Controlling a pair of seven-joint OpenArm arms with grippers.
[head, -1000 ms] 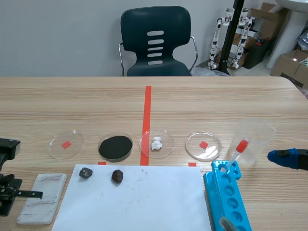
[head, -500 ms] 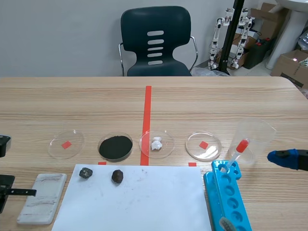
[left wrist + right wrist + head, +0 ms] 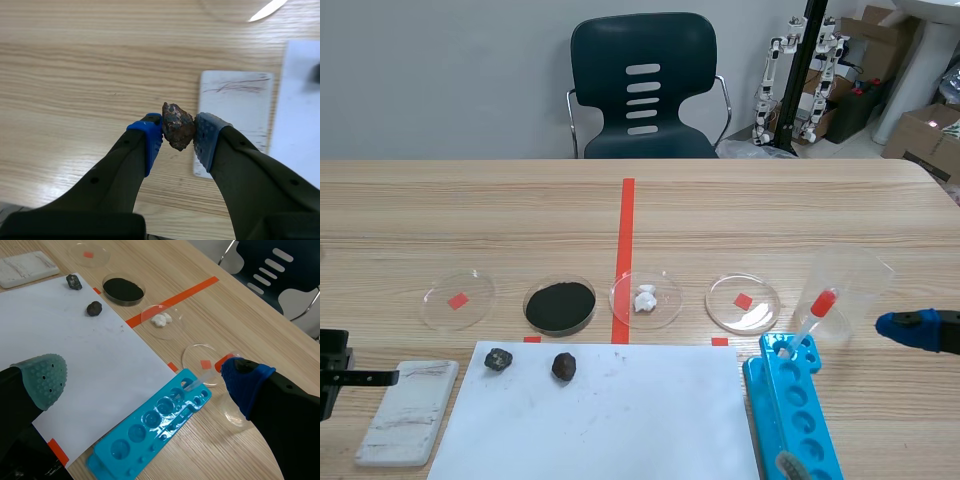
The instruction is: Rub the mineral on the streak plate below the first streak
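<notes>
In the scene view, the left arm (image 3: 334, 372) has changed most. A second ago it stood large beside the near end of the streak plate (image 3: 408, 412). Half a second ago it had slipped partly out, and now only a small black part shows at the picture's edge, level with the plate's far end. The plate itself has not shifted, and neither have the two dark stones (image 3: 499, 359) on the white paper (image 3: 610, 425). The right pincer (image 3: 910, 328) has kept its place by the blue tray (image 3: 798, 425). In the left wrist view, the left pincer (image 3: 178, 131) is clamped on the mineral (image 3: 177, 126), a rough brown lump pressed between the two blue pads. It is held above the table (image 3: 75, 65) at the plate's side edge, about level with its middle. The first streak (image 3: 241, 85) runs across the plate's far end. Below it I see faint smudges but no clear second line. I read the shift as the arm lifting away after the rub, not making it: the stone looks to be off the surface, though I cannot judge the gap. The next move calls for carrying it farther up and away from the plate. In the right wrist view, that pincer's fingers stand wide apart and hold nothing, hanging over the paper's edge and the tray, well apart from the plate, so it plays no part yet.
</notes>
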